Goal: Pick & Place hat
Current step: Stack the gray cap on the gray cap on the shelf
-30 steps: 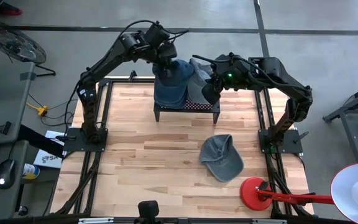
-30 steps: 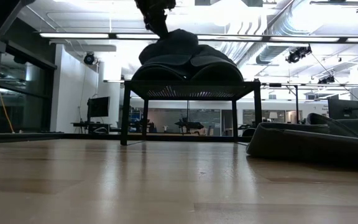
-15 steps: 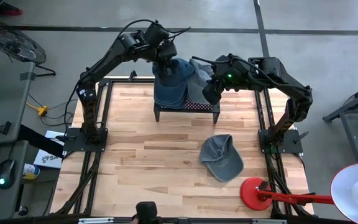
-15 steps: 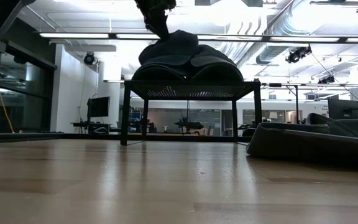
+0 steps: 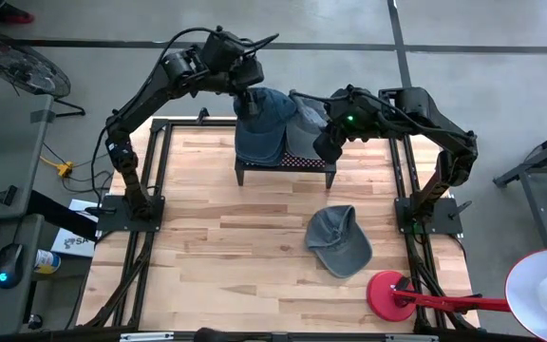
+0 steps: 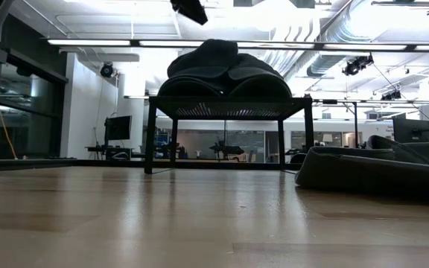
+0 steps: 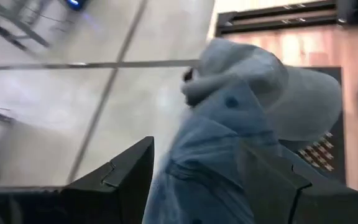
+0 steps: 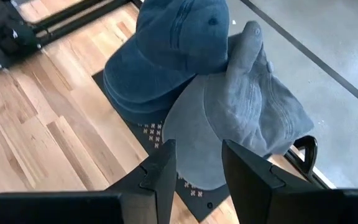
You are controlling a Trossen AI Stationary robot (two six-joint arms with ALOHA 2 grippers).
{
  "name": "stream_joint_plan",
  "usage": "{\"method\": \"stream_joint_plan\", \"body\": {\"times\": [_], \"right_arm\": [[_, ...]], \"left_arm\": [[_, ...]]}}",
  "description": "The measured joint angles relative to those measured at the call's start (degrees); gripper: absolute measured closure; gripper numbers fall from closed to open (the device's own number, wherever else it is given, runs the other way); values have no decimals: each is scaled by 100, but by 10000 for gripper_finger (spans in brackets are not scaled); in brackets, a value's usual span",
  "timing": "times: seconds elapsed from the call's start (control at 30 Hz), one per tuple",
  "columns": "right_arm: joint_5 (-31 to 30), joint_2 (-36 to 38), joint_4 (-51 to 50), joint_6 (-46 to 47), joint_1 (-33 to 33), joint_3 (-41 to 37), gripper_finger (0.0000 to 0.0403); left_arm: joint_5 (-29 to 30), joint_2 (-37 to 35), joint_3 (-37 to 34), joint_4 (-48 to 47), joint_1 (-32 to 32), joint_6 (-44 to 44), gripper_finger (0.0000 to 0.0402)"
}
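Two soft denim baseball caps lie piled on a small black metal stand with a perforated top (image 5: 284, 163), at the far side of a light wooden plank table (image 5: 207, 247). The darker blue denim cap (image 5: 262, 123) has a stitched crown with a fabric button on top; overlapping its side is a paler grey-blue denim cap (image 5: 304, 128) whose crown is crumpled. In the low view both caps read only as one dark mound on the stand.

The left claw (image 5: 247, 78) hangs just above the blue cap's crown, its two dark fingers (image 7: 118, 177) spread and released, nothing between them but the cap below, which is blurred in the left wrist view. The right claw (image 5: 323, 144) hovers just beside the paler cap, over the stand's edge; its fingers (image 8: 161, 168) stand parted with a gap and grasp nothing.

A third, faded grey-green cloth cap (image 5: 338, 239) lies flat on the table, well apart from both claws, nearer the front. A red round-based stand (image 5: 387, 293) is cut off at the table's corner. No writing is readable on the caps.
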State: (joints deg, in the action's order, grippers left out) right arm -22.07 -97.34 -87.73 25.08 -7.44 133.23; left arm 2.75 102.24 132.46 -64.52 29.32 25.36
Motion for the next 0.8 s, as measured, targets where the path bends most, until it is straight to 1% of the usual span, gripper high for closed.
{"method": "stream_joint_plan", "body": {"times": [0.1, 0.27, 0.4, 0.47, 0.57, 0.67, 0.8], "right_arm": [[100, 0, -242, 0, 0, -2, 281], [346, 0, -231, -117, 126, -3, 281], [316, 26, -217, -136, 309, -316, 281], [403, 86, -224, -21, 393, -705, 281], [499, 216, -156, 227, 557, -1504, 281], [541, 402, -41, 769, 740, -2345, 281], [807, 793, 281, 1596, 1004, -3383, 281]], "left_arm": [[246, -170, 0, 57, -172, 2, 185], [699, -471, 2, 100, -607, -68, 192], [1131, -654, 2, 84, -942, -370, 199], [1196, -733, 2, 0, -1079, -623, 202], [1201, -768, 2, -165, -1247, -1039, 206], [1224, -760, 2, -425, -1396, -1353, 208], [1332, -739, 2, -639, -1611, -1667, 209]]}}
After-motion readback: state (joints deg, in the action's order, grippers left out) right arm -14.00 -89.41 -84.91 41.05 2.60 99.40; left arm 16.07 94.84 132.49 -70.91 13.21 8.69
